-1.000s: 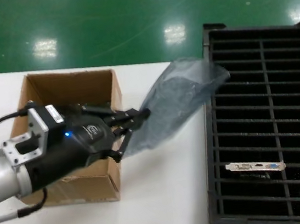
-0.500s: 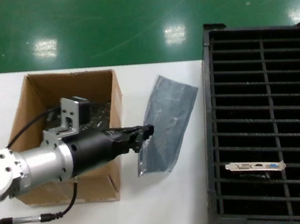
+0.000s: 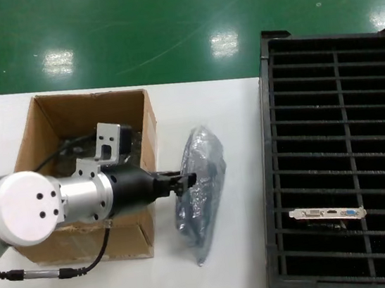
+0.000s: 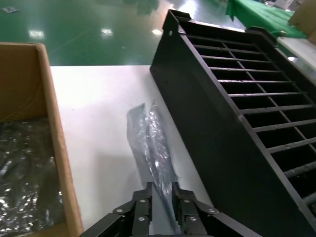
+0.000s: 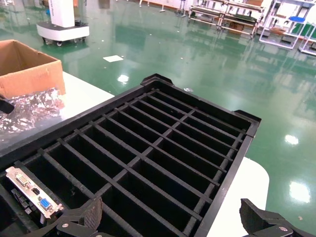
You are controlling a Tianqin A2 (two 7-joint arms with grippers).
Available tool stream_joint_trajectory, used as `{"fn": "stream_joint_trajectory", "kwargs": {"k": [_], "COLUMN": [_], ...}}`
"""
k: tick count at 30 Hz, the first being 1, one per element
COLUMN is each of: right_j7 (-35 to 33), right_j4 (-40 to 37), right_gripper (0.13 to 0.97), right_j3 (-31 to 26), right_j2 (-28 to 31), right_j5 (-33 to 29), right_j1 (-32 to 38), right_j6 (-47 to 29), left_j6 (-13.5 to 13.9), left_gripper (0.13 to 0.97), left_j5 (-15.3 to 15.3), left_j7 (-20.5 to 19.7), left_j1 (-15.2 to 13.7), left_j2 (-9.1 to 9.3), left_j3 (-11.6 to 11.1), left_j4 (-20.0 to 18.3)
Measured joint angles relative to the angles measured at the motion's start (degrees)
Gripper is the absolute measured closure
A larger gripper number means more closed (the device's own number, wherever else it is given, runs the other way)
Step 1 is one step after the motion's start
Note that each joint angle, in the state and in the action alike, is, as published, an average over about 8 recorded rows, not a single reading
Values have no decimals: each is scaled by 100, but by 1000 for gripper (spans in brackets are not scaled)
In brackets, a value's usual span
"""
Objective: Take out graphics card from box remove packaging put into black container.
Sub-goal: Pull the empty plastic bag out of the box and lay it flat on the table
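Observation:
My left gripper [image 3: 187,180] is shut on one end of the packaging [image 3: 199,186], a crinkly grey-blue bag that hangs edge-on over the table, just right of the box [image 3: 48,124]. In the left wrist view the bag [image 4: 149,143] runs out from between the fingers of my left gripper [image 4: 163,200]. The graphics card [image 3: 327,214] stands in a near slot of the black container [image 3: 342,96], silver bracket up. My right gripper [image 5: 173,217] is open wide above the black container [image 5: 163,148], with the card [image 5: 32,192] off to one side.
More crinkly plastic [image 4: 24,173] lies inside the box. The white table [image 3: 223,268] has a strip of free surface between box and crate. Green floor lies beyond the table.
My left wrist has rotated. The bag, spread out toward the crate a second ago, has swung down and now hangs narrow beside the box. The card has not moved.

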Motion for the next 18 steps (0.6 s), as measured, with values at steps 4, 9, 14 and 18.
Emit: {"fn": "stream_joint_trajectory", "kwargs": {"k": [4, 9, 14, 18], "right_j7": [0, 0, 0, 0], "right_j4": [0, 0, 0, 0], "right_gripper": [129, 129, 129, 129], "right_j3": [0, 0, 0, 0], "right_j2": [0, 0, 0, 0], "right_j5": [0, 0, 0, 0], "right_j1": [0, 0, 0, 0], "right_j6": [0, 0, 0, 0], "left_j6": [248, 476, 411, 11], "left_gripper": [875, 788, 711, 609], "left_j5": [508, 873, 1065, 1279], "left_j7": [-202, -125, 343, 969], "left_j1": [143, 360, 686, 1091], "left_j2": [82, -54, -461, -821], "left_j3": [-468, -1141, -1960, -2713], "left_j4": [-88, -534, -1349, -2015]}}
